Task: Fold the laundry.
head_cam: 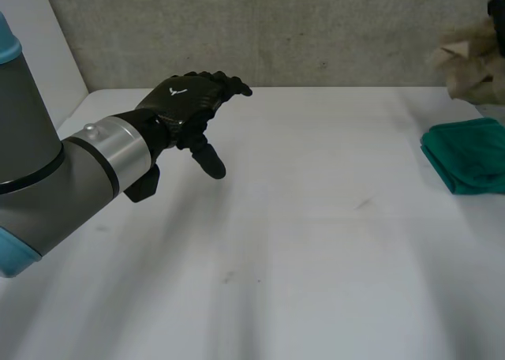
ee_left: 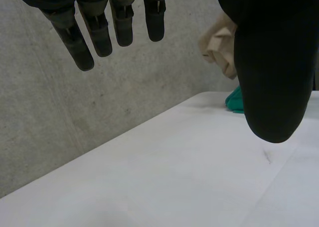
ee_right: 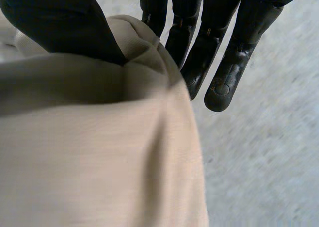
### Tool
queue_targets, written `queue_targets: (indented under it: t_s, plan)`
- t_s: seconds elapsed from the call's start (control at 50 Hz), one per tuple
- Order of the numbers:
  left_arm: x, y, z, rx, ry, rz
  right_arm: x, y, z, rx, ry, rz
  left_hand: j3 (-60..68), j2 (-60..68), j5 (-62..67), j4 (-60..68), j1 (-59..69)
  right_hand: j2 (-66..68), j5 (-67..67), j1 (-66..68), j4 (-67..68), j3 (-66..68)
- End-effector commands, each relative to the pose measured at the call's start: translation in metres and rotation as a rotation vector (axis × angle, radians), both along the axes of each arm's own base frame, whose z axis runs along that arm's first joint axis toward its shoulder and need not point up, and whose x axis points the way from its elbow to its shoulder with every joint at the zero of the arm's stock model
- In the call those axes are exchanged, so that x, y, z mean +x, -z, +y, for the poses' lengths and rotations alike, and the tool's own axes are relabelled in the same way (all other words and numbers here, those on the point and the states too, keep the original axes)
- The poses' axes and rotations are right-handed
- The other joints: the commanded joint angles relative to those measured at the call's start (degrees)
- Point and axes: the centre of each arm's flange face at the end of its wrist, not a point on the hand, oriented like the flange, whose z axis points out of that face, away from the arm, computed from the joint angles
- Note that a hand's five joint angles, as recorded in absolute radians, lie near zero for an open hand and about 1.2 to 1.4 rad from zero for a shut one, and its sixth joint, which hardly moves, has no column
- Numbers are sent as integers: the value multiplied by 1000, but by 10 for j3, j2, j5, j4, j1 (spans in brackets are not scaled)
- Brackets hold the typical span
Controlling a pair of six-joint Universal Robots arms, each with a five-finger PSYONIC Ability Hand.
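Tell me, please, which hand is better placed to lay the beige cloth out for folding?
The right. The right hand pinches the beige cloth between thumb and fingers, while the left hand hovers open and empty over the table, well apart from it.

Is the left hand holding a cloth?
No, the left hand hangs open above the white table and holds nothing.
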Motion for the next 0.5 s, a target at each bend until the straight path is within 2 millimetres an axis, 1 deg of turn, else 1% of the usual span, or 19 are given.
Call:
queue_targets:
  t_s: [0.02, 0.04, 0.06, 0.12, 0.14, 0.2, 0.22, 0.28, 0.3, 0.38, 0.4, 0.42, 0.44, 0.48, 0.5]
  plan:
    - [0, 1, 0, 3, 0, -1, -53, 70, 2, 207, 22, 11, 13, 13, 17, 12, 11, 133, 142, 230, 120, 123]
    - [0, 2, 0, 5, 0, -3, -58, 76, 3, 226, 26, 11, 13, 13, 17, 12, 11, 133, 142, 230, 120, 123]
    - [0, 2, 0, 6, 0, -4, -67, 89, 8, 264, 29, 12, 13, 13, 17, 12, 11, 133, 142, 230, 120, 123]
    - [0, 2, 0, 6, 0, -4, -76, 108, 16, 322, 20, 19, 13, 13, 17, 12, 11, 133, 142, 230, 120, 123]
    - [-1, 3, 0, 8, 2, -4, -80, 119, 23, 357, 4, 23, 13, 13, 17, 12, 11, 133, 142, 230, 120, 123]
    - [-1, 3, 0, 9, 2, -4, -83, 130, 32, 393, -32, 31, 13, 13, 17, 12, 11, 133, 142, 230, 120, 123]
    - [-1, 3, 0, 10, 2, -4, -83, 133, 38, 403, -57, 36, 13, 13, 17, 12, 11, 133, 142, 230, 120, 123]
    - [-1, 3, 0, 9, 3, -4, -82, 128, 46, 406, -82, 36, 13, 13, 17, 12, 11, 133, 142, 230, 120, 123]
    - [-1, 3, 1, 10, 5, -4, -82, 122, 51, 401, -94, 37, 13, 13, 17, 12, 11, 133, 142, 230, 120, 123]
    - [-2, 3, 1, 10, 6, -4, -77, 110, 59, 395, -109, 41, 13, 13, 17, 12, 11, 133, 142, 230, 120, 123]
    - [-2, 3, 1, 10, 6, -4, -77, 108, 59, 390, -106, 43, 13, 13, 17, 12, 11, 69, 78, 166, 56, 59]
    - [-2, 3, 1, 10, 5, -4, -77, 106, 59, 388, -104, 43, 13, 13, 17, 12, 11, -30, -21, 67, -43, -40]
    - [-2, 3, 1, 10, 5, -4, -77, 103, 60, 384, -98, 40, 13, 13, 17, 12, 11, -252, -244, -156, -266, -262]
    - [-2, 3, 1, 10, 5, -4, -77, 99, 60, 378, -95, 38, 13, 13, 17, 12, 11, -462, -454, -365, -476, -472]
    - [-2, 3, 1, 10, 5, -4, -77, 96, 60, 373, -91, 39, 13, 13, 17, 12, 11, -547, -538, -450, -560, -556]
